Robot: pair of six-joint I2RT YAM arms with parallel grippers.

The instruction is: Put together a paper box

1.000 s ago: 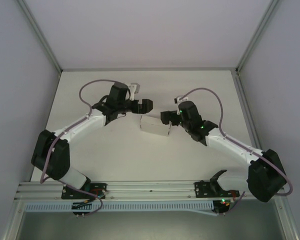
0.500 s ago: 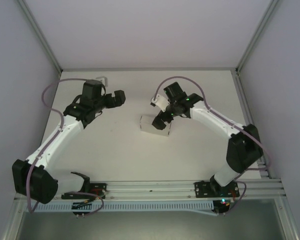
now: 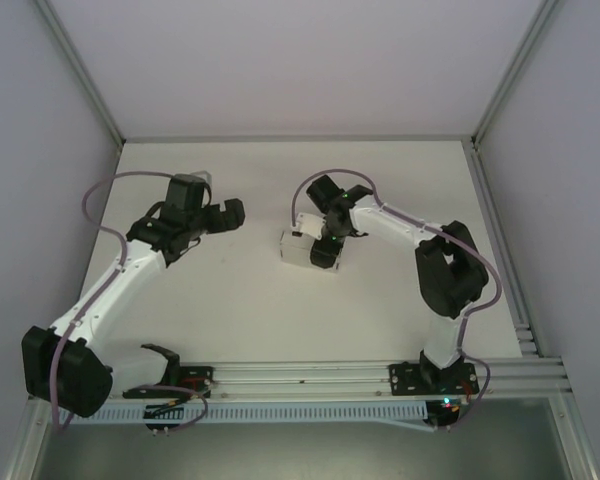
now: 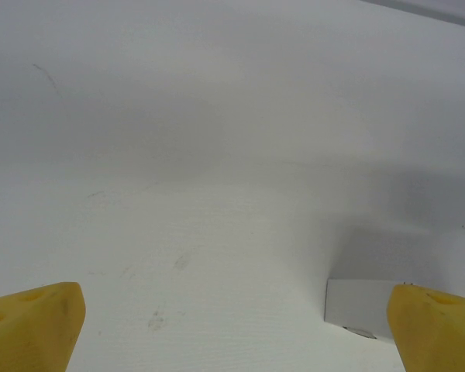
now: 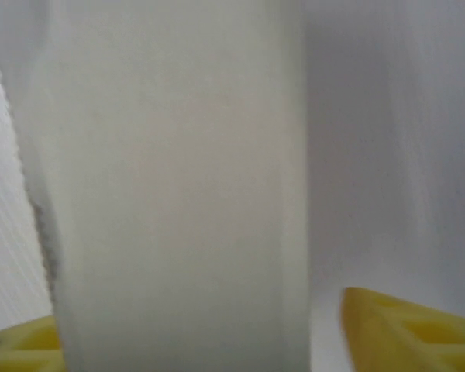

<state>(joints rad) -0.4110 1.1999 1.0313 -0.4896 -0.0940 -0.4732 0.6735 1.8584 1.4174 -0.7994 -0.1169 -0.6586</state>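
Table [image 3: 240, 310] white, faintly scuffed, pale walls [image 3: 35, 150] around; left gripper [image 3: 234, 211] gapes empty; right gripper [image 3: 324, 254] straddles paper box [image 3: 297, 247], unclosed.

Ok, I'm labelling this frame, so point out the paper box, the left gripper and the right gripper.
paper box [image 3: 296, 249]: top external view, on its white left part.
left gripper [image 3: 237, 212]: top external view, midway between its fingers.
right gripper [image 3: 322, 252]: top external view, at its fingers over the box.

We find bare table [image 3: 250, 295] left of the paper box [image 3: 298, 247], right gripper [image 3: 323, 254] crowding its right end.
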